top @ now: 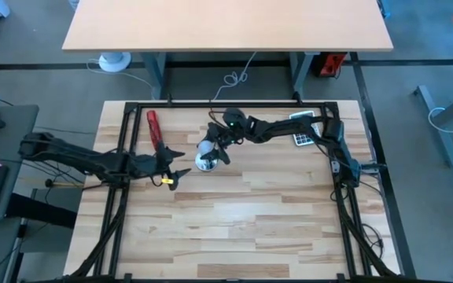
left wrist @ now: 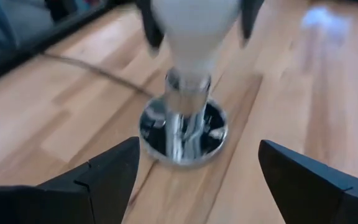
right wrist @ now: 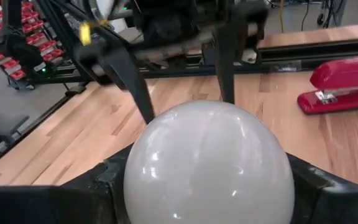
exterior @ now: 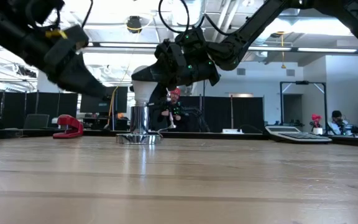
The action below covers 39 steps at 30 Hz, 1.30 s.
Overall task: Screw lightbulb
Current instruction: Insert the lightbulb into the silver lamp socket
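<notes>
The white lightbulb stands upright with its base in the shiny metal socket, which rests on its round foot on the table. My right gripper reaches in from the right and is shut on the bulb. My left gripper is open and hovers just left of the socket with its fingers pointing at it and touching nothing. In the right wrist view it shows as the gripper beyond the bulb. My right gripper pinches the bulb's round glass globe between its two fingers, one on each side of its widest part. The fingers come level from the table's right and far side. The bulb stands upright, its neck in the socket.
A red stapler lies far left of the socket. A calculator sits at the far right under my right arm. A black cord runs from the socket toward the far edge. The near half of the wooden table is bare.
</notes>
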Each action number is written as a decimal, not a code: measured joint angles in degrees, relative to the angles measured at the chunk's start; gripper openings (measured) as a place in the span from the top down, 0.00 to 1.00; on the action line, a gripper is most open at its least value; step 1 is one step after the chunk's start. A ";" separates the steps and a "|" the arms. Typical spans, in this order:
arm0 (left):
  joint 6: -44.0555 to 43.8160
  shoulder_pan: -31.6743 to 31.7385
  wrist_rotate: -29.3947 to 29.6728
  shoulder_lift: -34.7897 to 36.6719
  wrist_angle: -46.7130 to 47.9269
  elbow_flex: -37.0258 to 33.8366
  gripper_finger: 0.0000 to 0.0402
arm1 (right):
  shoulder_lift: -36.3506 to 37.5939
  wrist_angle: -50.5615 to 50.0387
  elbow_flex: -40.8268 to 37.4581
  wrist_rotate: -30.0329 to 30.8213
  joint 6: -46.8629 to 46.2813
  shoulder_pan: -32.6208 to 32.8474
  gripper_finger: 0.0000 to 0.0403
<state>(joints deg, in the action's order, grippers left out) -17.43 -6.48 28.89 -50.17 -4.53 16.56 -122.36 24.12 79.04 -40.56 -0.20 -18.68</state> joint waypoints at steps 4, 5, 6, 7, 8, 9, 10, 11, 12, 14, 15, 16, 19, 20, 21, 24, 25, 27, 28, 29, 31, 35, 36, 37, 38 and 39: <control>-0.98 0.00 0.90 -4.83 -0.92 0.00 0.22 | 0.19 -4.39 0.16 -0.15 1.90 -0.44 0.34; -0.85 0.00 1.13 -6.32 -1.63 0.00 0.22 | 0.17 -5.10 0.10 -0.29 2.33 -0.67 0.34; -0.59 0.02 1.26 -7.95 -2.83 0.00 0.22 | 0.17 -5.66 0.14 -0.33 2.40 -0.87 0.34; -0.21 0.18 1.27 -9.81 -4.50 0.00 0.22 | 0.21 -6.35 0.18 -0.40 2.69 -1.10 0.34; 0.32 0.38 1.25 -11.68 -6.04 0.00 0.22 | 0.23 -6.82 0.18 -0.45 3.13 -1.30 0.34; 0.62 0.57 1.25 -13.59 -7.65 0.00 0.22 | 0.23 -7.34 0.18 -0.52 3.63 -1.39 0.34; 0.92 0.72 1.24 -15.72 -9.47 0.00 0.22 | 0.23 -7.81 0.18 -0.55 4.21 -1.43 0.34; 1.07 0.78 1.21 -17.70 -11.46 0.00 0.22 | 0.24 -8.49 0.20 -0.70 5.21 -1.44 0.34; 1.08 0.86 0.98 -19.89 -13.77 0.00 0.22 | 0.25 -9.23 0.21 -1.15 6.11 -1.44 0.34; 1.12 0.85 -0.10 -23.71 -18.79 0.00 0.22 | 0.28 -10.37 0.27 -1.59 7.09 -1.36 0.34; 1.09 0.85 -0.15 -25.80 -21.73 0.00 0.22 | 0.32 -10.96 0.28 -1.61 7.08 -1.28 0.34; 0.96 0.85 -0.20 -27.72 -24.55 0.06 0.22 | 0.36 -11.74 0.33 -1.59 6.73 -1.24 0.34; 0.92 0.94 -0.20 -33.77 -33.15 0.07 0.22 | 0.42 -14.08 0.35 -1.17 2.43 -0.20 0.34; 0.92 0.96 -0.20 -35.82 -35.95 0.09 0.22 | 0.50 -14.43 0.30 -0.53 1.27 0.26 0.34; 0.92 1.05 -0.20 -37.97 -38.84 0.09 0.22 | 0.54 -14.71 0.31 0.19 0.21 0.76 0.34; 0.66 1.52 -0.22 -44.26 -47.63 0.13 0.22 | 0.76 -14.75 0.25 3.76 -0.88 2.47 0.34; 0.27 1.68 -0.22 -46.29 -50.42 0.25 0.22 | 0.80 -14.83 0.25 5.25 -0.87 3.10 0.34; -0.19 1.90 -0.57 -50.11 -55.44 0.74 0.22 | 0.78 -15.13 0.24 8.15 -0.86 4.16 0.34; -0.27 1.96 -0.94 -51.77 -57.49 1.21 0.22 | 0.78 -15.38 0.20 9.36 -0.83 4.65 0.34; -0.30 1.99 -1.80 -53.17 -59.07 1.73 0.22 | 0.78 -15.59 0.20 10.30 -0.61 4.99 0.34; -0.34 1.99 -2.37 -55.31 -60.81 2.71 0.22 | 0.76 -15.50 0.20 11.38 -0.66 5.45 0.34; -0.43 1.99 -2.32 -56.68 -62.01 3.65 0.22 | 0.67 -14.43 -0.39 12.16 -2.56 5.62 0.32; -0.44 1.99 -2.36 -56.68 -62.52 3.65 0.22 | 0.65 -13.25 -1.04 12.15 -3.11 5.61 0.32; -0.42 1.99 -2.50 -56.68 -63.14 3.65 0.22 | 0.65 -12.20 -1.61 12.12 -3.40 5.60 0.32; -0.30 1.99 -2.63 -56.36 -63.47 3.65 0.22 | 0.67 -11.14 -2.28 12.03 -3.76 5.62 0.32; -0.08 1.99 -2.69 -56.00 -63.73 3.61 0.22 | 0.67 -9.24 -3.26 12.00 -4.39 5.62 0.32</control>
<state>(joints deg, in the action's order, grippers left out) -17.52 -4.49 26.20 -106.17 -68.26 20.17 -121.69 14.88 75.78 -28.56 -4.59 -13.06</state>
